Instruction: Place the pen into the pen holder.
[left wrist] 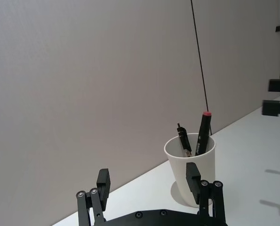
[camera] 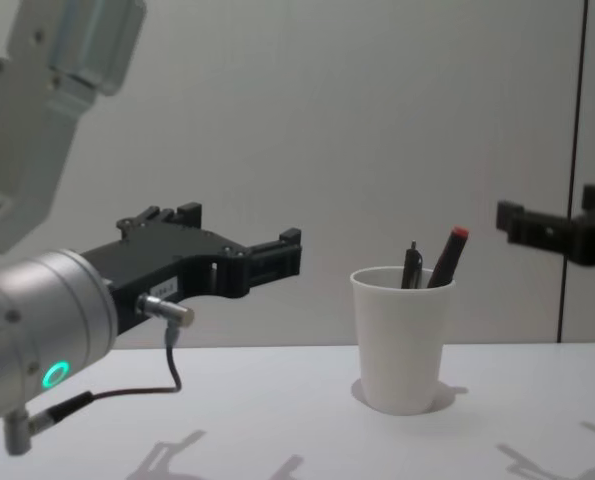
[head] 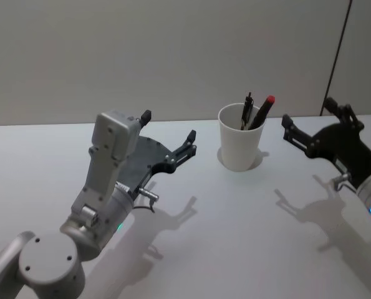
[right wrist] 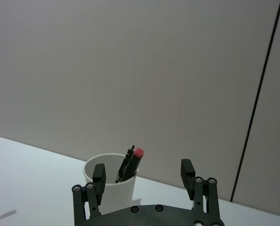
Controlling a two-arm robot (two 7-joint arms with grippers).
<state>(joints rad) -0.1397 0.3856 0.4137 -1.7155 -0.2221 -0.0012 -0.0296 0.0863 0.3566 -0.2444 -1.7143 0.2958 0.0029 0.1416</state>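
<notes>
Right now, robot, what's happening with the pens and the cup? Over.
Left gripper open, empty, left of the cup. Right gripper open, empty, right of it. Two pens standing in the white cup. Nothing in the way.

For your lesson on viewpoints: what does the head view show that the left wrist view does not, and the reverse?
Head view alone: the left arm's grey wrist housing and the whole right gripper, open. Left wrist view alone: the wall's thin dark line appearing right behind the cup. Both: the white cup holding two pens, the table, and the open left gripper.

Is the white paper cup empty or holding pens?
Holding pens: the white paper cup stands upright with a red-capped black pen and a second black pen leaning inside.
</notes>
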